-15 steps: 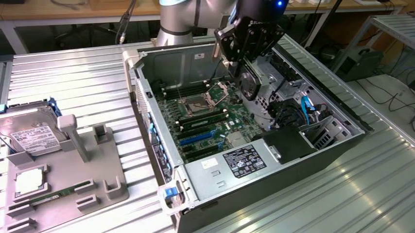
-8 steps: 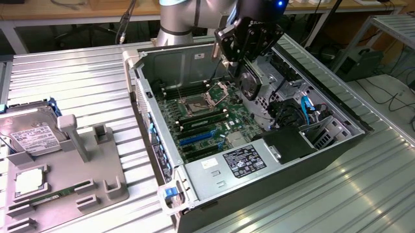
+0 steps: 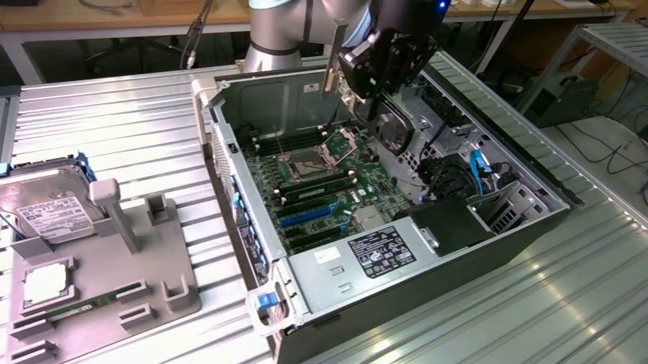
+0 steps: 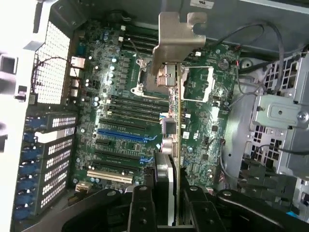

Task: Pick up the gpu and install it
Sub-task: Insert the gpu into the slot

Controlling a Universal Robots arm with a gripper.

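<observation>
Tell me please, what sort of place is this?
Most likely a robotics lab or workshop for computer assembly. A robot arm hangs over an open computer case on a ribbed metal table, a grey fixture holds a hard drive, and workbenches stand behind.

gpu [image 4: 178, 121], thin flat card edge-on, silver bracket at one end, held upright in air over far part of motherboard [image 4: 120, 101], not slotted

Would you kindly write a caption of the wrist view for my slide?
The claw grips the gpu edge-on over the motherboard.
</observation>
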